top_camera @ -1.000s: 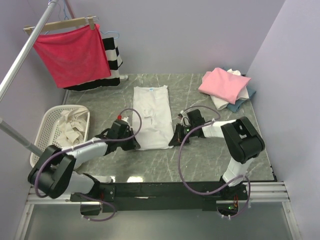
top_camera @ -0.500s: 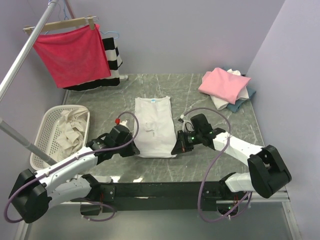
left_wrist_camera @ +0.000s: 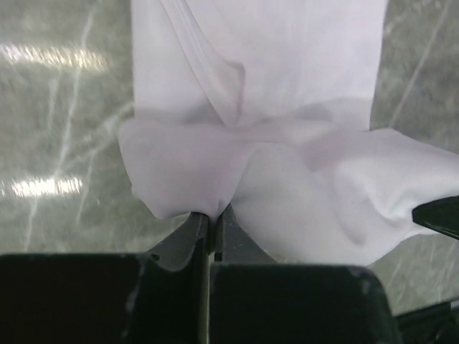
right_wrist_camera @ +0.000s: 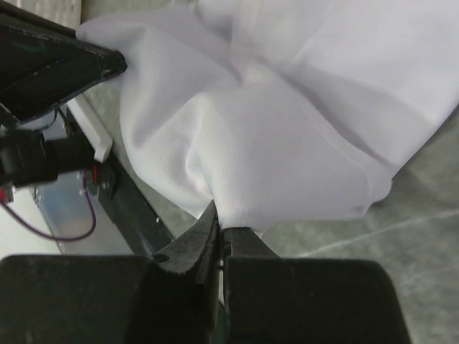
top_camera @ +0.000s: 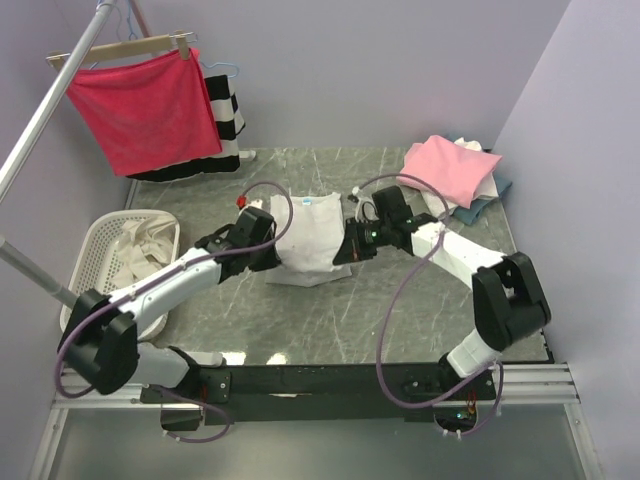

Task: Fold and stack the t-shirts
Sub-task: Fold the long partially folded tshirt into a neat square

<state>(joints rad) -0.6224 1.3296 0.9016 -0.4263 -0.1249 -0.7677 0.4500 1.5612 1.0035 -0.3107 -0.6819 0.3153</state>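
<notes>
Grey marbled bench [top_camera: 420,310], walled on three sides, carries the work. One white t-shirt [top_camera: 312,230] lies at centre, collar end away from the arms. On its near hem the left claw [left_wrist_camera: 210,217] is pinched fully closed on the left corner, and the right claw [right_wrist_camera: 219,228] likewise on the right corner. Both corners are held off the bench over the shirt's middle, with cloth bunched between them. Judged a hem-to-collar fold, with two grips to keep the edge level. At the far right corner sits a pile of folded shirts, pink one [top_camera: 450,168] uppermost, the likely stacking place.
</notes>
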